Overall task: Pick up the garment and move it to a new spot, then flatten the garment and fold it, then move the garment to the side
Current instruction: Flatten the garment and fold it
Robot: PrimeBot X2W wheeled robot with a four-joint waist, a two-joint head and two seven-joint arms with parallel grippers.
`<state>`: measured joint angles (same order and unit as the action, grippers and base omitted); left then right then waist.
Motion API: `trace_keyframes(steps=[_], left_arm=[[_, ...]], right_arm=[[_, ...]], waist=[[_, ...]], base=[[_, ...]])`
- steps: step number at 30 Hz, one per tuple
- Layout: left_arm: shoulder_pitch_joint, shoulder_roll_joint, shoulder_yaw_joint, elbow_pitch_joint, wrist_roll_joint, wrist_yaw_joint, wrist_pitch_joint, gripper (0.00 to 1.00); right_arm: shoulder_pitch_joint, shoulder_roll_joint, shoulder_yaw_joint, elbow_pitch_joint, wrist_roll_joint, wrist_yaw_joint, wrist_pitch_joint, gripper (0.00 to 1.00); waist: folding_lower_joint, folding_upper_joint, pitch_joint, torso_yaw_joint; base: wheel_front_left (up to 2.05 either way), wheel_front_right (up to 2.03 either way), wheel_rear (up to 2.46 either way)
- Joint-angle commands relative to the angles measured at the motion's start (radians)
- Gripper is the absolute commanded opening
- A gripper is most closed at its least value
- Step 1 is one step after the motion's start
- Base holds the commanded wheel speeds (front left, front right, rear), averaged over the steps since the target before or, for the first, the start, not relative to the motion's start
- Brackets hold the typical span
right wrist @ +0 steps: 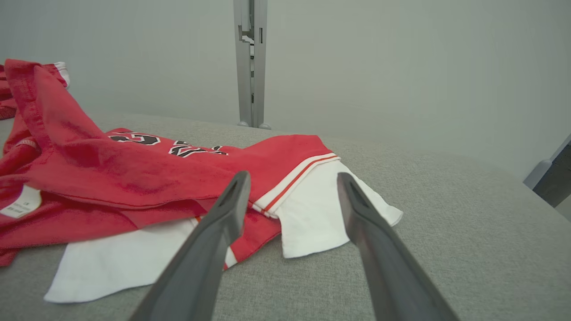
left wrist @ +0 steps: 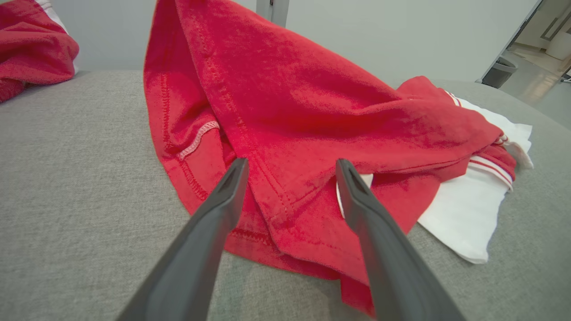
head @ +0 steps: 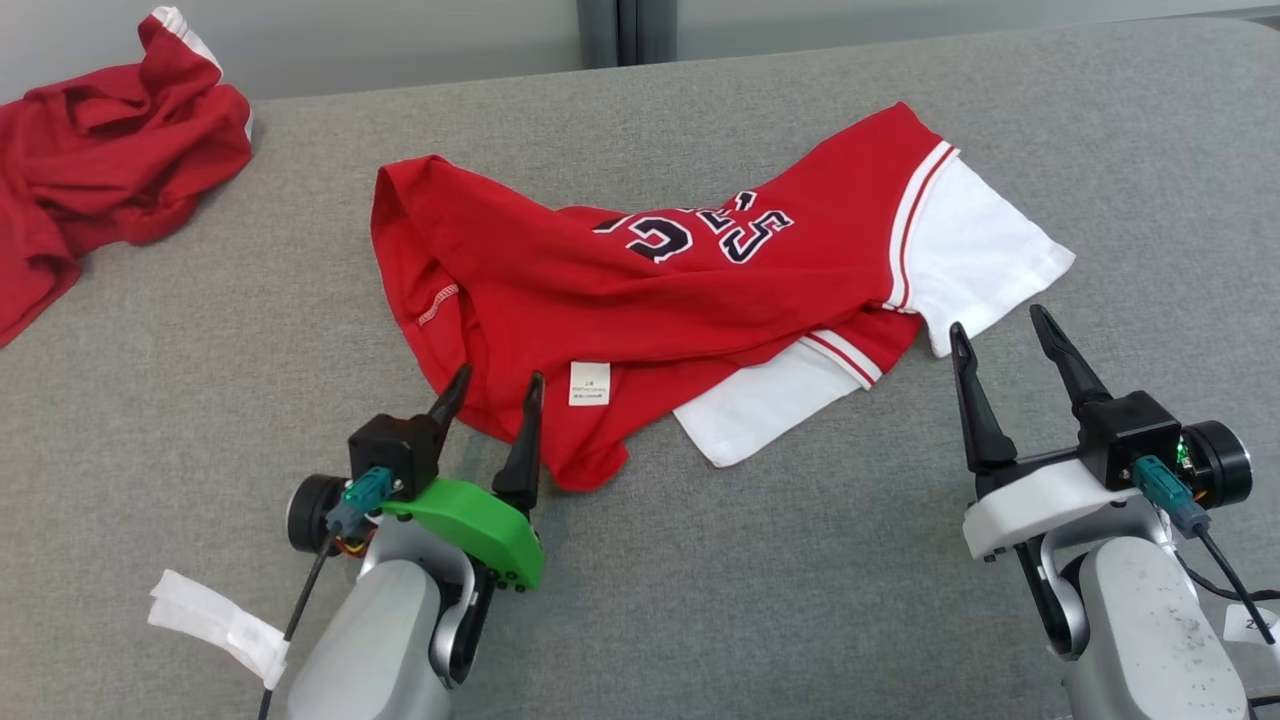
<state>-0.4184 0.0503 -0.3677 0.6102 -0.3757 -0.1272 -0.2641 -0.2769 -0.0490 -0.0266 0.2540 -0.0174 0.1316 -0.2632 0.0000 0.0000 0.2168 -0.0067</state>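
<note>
The garment (head: 640, 290) is a red jersey with white sleeves and dark numbers, lying crumpled in the middle of the grey table. Its red hem (left wrist: 285, 196) lies between and under the fingers of my left gripper (head: 495, 385), which stands open at the garment's near left corner. A white label (head: 589, 383) shows beside that corner. My right gripper (head: 1000, 335) is open just short of the white sleeve (right wrist: 312, 209), with nothing between its fingers. The other white sleeve (head: 760, 400) pokes out at the front.
A second red garment (head: 100, 170) is heaped at the table's far left corner. A strip of white tape (head: 215, 620) sits by my left forearm. Bare grey table (head: 800, 580) stretches along the front and right. A grey post (right wrist: 250, 62) stands behind the table.
</note>
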Motion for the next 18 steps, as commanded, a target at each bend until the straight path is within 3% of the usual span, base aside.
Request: trace_keyframes(steps=[1,9,18], left_arm=[[0.003,0.001,-0.021,0.002,-0.014,-0.003,0.000,1.00],[-0.063,0.002,-0.143,0.079,-0.099,0.023,0.021,1.00],[-0.125,0.002,-0.186,0.178,-0.197,0.045,0.029,1.00]], right_arm=[[0.013,-0.004,0.000,0.003,0.006,-0.002,-0.002,1.00],[0.015,-0.003,0.009,0.005,0.007,-0.002,-0.002,1.00],[0.013,-0.003,0.010,0.005,0.010,-0.002,-0.002,1.00]], waist=[[0.0000,0.0000,0.005,-0.011],[0.0000,0.0000,0.028,-0.061],[0.0000,0.0000,0.040,-0.098]], base=[[0.00,0.00,0.00],[0.00,0.00,0.00],[0.00,0.00,0.00]])
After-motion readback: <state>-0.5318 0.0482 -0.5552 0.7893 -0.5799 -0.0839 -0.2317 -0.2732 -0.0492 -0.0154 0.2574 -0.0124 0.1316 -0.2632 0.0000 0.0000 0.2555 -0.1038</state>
